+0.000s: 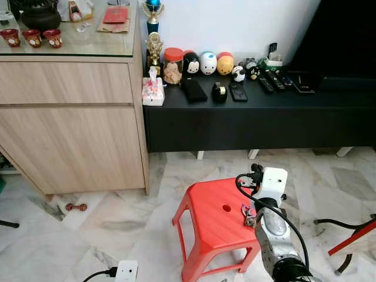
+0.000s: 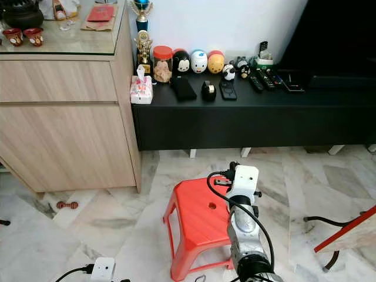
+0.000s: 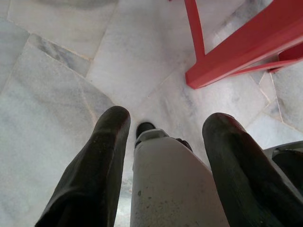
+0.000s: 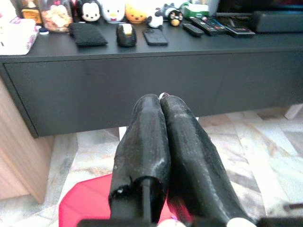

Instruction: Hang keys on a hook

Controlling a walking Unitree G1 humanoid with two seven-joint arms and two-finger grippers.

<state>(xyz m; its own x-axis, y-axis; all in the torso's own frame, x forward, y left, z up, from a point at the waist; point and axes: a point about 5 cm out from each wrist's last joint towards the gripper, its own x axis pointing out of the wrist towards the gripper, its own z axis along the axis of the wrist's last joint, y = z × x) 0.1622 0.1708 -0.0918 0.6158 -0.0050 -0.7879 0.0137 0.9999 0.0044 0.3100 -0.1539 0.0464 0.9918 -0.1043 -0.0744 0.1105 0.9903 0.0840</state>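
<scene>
While the right arm is raised over the red stool, the right end effector points toward the black desk, its two black fingers pressed together. A small pale-and-pink edge shows at the tips in the right wrist view; whether that is a pinched item cannot be told. The left end effector hangs near the marble floor with its fingers apart and nothing between them.

The keys appear as a small bunch with a pink tag, seen against the stool seat just beside the right wrist. Whether they rest on the seat or hang from the arm cannot be told.

Handling judgement: the bunch is light, rigid in its parts but loose at the joint, so it will swing when lifted. The ring is the preferred grip point, since it leaves an open loop for hanging.

Farther off, the desk carries a tissue box, a jar, round toy figures and remote controls. No hook can be identified.
</scene>
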